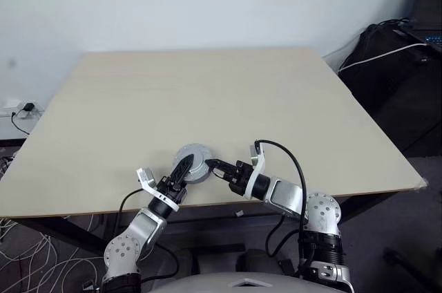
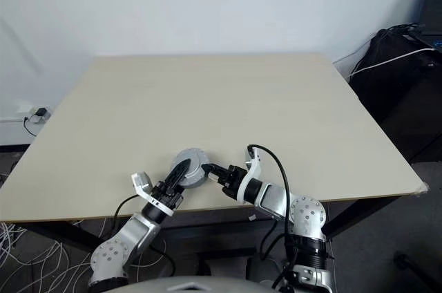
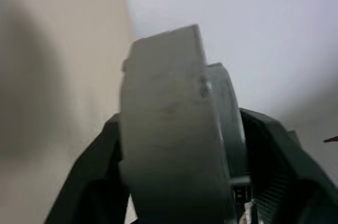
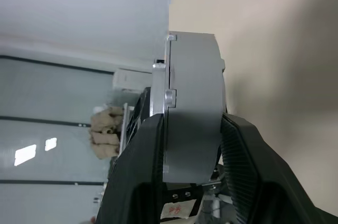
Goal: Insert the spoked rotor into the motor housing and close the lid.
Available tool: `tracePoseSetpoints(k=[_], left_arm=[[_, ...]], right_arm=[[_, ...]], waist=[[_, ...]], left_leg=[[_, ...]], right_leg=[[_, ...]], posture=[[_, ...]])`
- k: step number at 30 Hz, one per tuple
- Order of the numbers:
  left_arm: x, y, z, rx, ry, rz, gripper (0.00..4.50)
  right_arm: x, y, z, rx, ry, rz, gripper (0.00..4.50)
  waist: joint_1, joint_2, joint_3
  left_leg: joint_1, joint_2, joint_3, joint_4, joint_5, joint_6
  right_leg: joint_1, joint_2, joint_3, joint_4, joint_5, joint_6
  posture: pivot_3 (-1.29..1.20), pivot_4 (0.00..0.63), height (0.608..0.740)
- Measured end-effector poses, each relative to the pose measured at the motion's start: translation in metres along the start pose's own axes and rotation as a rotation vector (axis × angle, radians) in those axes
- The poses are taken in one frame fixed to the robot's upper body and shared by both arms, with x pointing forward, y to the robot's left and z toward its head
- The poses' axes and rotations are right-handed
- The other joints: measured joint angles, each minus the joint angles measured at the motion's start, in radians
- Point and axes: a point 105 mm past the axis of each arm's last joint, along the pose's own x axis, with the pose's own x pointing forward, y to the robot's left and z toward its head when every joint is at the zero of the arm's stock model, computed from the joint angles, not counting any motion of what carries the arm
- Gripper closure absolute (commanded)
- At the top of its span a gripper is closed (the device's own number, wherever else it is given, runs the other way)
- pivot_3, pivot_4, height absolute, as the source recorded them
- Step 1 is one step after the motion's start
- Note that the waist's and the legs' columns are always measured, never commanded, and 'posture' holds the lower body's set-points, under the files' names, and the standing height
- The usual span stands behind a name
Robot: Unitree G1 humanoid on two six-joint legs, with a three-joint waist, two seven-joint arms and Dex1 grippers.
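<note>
Here, near the front edge of the pale wooden table [image 1: 228,92], both arms meet around one round grey metal piece, the closed motor housing [image 1: 195,162] with its lid [image 4: 168,102] already on; the spoked rotor cannot be seen and no copper windings show. From the left, the left gripper [image 1: 181,169] reaches in with its two black fingers set on either side of the housing's rim, and in the left wrist view those fingers [image 3: 92,182] flank the smooth, dull-silver drum with little gap; whether they press it firmly I cannot tell. The housing is a thick, matte cylinder held flat above the tabletop. To the right, the right gripper [image 1: 213,166] pinches the same piece from the other side: in the right wrist view its ribbed black fingers [image 4: 248,166] clamp the drum's flat faces, the thin lid plate with small bolt heads on one side. Farther right, a black cable [image 1: 293,168] loops over the right forearm. Beyond the table's right corner stands dark equipment [image 1: 400,79] draped with a white cord [image 1: 376,57].
</note>
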Motion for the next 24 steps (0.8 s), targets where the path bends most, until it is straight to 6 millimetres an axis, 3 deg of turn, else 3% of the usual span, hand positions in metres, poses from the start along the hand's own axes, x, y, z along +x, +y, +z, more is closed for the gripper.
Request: tracePoseSetpoints(k=[11, 21, 24], left_arm=[[-0.0001, 0.0005, 0.0022, -0.013, -0.021, 0.025, 2.1], [0.0011, 0.0006, 0.0001, 0.004, -0.021, 0.04, 2.36], [0.001, 0.0008, 0.0, 0.004, -0.024, 0.041, 2.36]], right_arm=[[0.0045, -0.0018, 0.0, -0.033, -0.036, -0.015, 3.23], [0.0061, -0.0023, 0.0042, -0.062, -0.067, -0.025, 0.01], [0.0056, -0.0038, 0.0067, -0.067, -0.082, -0.036, 0.0]], waist=[[0.0, 0.0, 0.0], [0.001, -0.001, 0.0], [0.001, -0.001, 0.0]], left_leg=[[0.0, 0.0, 0.0, 0.0, 0.0, 0.0], [0.0, 0.0, 0.0, 0.001, 0.0, 0.0], [0.0, 0.0, 0.0, 0.001, 0.0, 0.0]], right_leg=[[0.0, 0.0, 0.0, 0.0, 0.0, 0.0], [0.0, 0.0, 0.0, 0.0, 0.0, 0.0], [0.0, 0.0, 0.0, 0.0, 0.0, 0.0]], posture=[[0.0, 0.0, 0.74], [0.0, 0.0, 0.74], [0.0, 0.0, 0.74]])
